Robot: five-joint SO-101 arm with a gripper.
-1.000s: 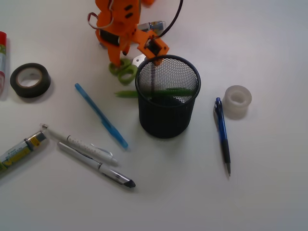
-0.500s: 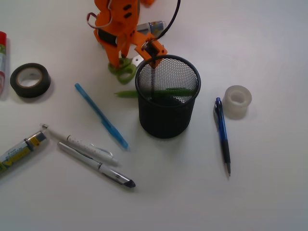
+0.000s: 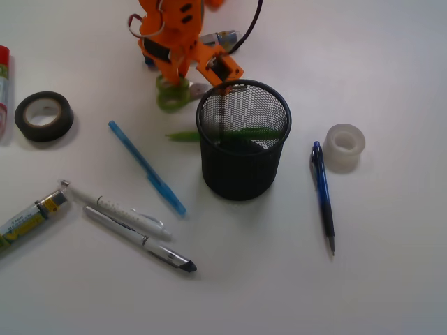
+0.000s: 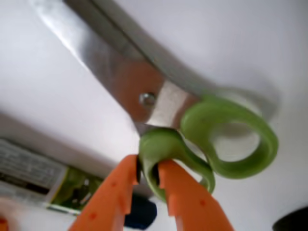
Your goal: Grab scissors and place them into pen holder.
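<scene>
The scissors (image 3: 173,93) have lime-green loop handles and silver blades. In the wrist view my orange gripper (image 4: 147,171) is shut on one green handle loop of the scissors (image 4: 192,130), which hang lifted off the white table. In the front view my gripper (image 3: 183,75) holds them just up and left of the pen holder (image 3: 243,143), a black wire-mesh cup standing upright mid-table. A thin green pen (image 3: 230,134) lies behind the holder and shows through its mesh.
A black tape roll (image 3: 44,116) and a red stick (image 3: 4,80) lie at left. A blue pen (image 3: 147,167), two white pens (image 3: 133,230) and a yellow-labelled marker (image 3: 31,218) lie front left. A clear tape roll (image 3: 344,147) and a dark blue pen (image 3: 323,195) lie right.
My gripper has closed on the scissors' handle and lifted them slightly, up and left, off the table beside the holder.
</scene>
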